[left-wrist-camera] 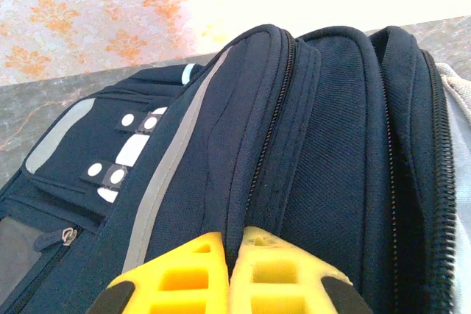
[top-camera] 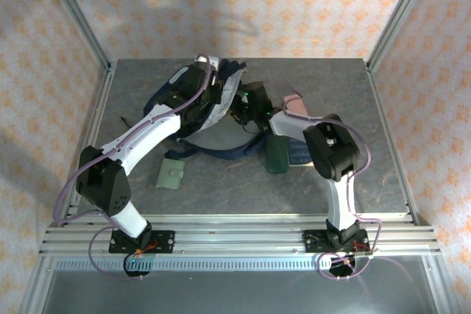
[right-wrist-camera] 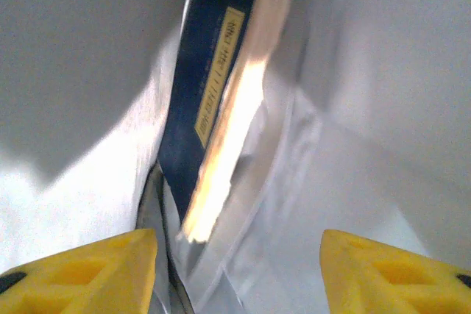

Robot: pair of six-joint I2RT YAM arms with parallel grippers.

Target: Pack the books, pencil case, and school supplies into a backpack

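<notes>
Peering into the backpack [left-wrist-camera: 316, 145], I see 1 book [right-wrist-camera: 202, 101], blurred, upright against the pale lining. My right gripper [right-wrist-camera: 237, 270] gapes wide before it, holding nothing. The left gripper [left-wrist-camera: 229, 273] pinches the backpack's fabric. On the table [top-camera: 221, 196] lie a 2nd book [top-camera: 300, 155] beside 1 green rectangle [top-camera: 277, 154], 1 wallet [top-camera: 171, 174] and 1 pink case [top-camera: 296, 104].

premises present as a robotics lab test cell rather than a lived-in room: a grey stone-look tabletop [top-camera: 221, 189] is boxed in by bare aluminium posts [top-camera: 77, 23] carrying flat panels printed with an orange floral pattern [top-camera: 243, 5]. two white-and-black robot arms [top-camera: 140, 141] are bolted side by side to a slotted aluminium rail [top-camera: 235, 240] at the near edge, with purple cables [top-camera: 94, 251] looping loose below their bases.
</notes>
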